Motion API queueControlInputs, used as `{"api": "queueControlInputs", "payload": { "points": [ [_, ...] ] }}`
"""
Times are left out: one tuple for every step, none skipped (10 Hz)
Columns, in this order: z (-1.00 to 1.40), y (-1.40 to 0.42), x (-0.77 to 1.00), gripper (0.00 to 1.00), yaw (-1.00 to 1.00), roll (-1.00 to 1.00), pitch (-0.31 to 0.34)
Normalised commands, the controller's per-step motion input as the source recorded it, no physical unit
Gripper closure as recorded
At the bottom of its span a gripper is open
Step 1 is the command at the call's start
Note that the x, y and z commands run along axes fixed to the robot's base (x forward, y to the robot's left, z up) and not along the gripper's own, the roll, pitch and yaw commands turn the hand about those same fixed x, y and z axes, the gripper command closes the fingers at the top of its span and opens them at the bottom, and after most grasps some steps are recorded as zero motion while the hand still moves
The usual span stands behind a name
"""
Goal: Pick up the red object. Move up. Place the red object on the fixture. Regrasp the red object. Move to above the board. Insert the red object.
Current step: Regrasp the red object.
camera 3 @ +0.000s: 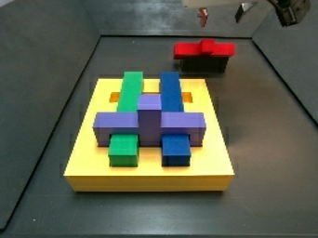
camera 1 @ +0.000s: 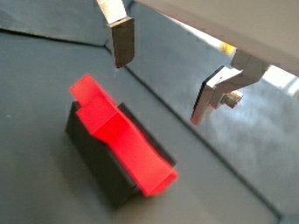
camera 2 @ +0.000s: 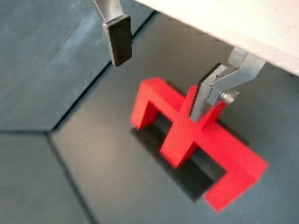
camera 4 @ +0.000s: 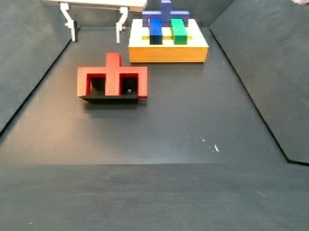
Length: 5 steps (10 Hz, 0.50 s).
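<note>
1. The claw [camera 4: 97, 23] hangs above the floor with its two fingers spread wide and nothing between them; in a side view only the finger tips [camera 3: 205, 16] show at the upper edge.
2. In both wrist views the fingers [camera 1: 121, 42] [camera 2: 118, 39] are flat silver plates with dark pads, well apart from each other.
3. The red object [camera 3: 204, 48] rests on top of the fixture [camera 3: 203, 65], touching it and clear of the claw.
4. In a side view the red object [camera 4: 112, 74] lies across the fixture [camera 4: 112, 94], with one prong pointing away from the fixture's open front.
5. In a wrist view the red object [camera 2: 190, 140] shows as a bar with short square prongs, and one finger stands in front of it without visibly touching it.
6. In a wrist view the red object [camera 1: 121, 137] sits on the dark fixture [camera 1: 91, 153], beneath and apart from the fingers.
7. The board [camera 3: 89, 147] lies on the floor, near the fixture but apart from it.
8. The board [camera 4: 167, 56] carries a green block [camera 3: 129, 118], a blue block [camera 3: 172, 116] and a purple block [camera 3: 151, 121] that crosses over both.
</note>
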Motion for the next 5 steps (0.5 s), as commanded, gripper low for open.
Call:
{"api": "queueControlInputs", "payload": {
  "points": [
    [-0.06,-0.08,0.00,0.00,0.44,1.00,0.063],
    [-0.03,-0.28,0.00,0.00,0.19,1.00,0.137],
    [-0.11,-0.33,0.03,0.00,0.00,1.00,0.197],
    [-0.13,-0.29,0.00,0.00,0.00,0.99,0.223],
    [0.00,0.00,0.00,0.00,0.00,0.09,0.000]
  ]
}}
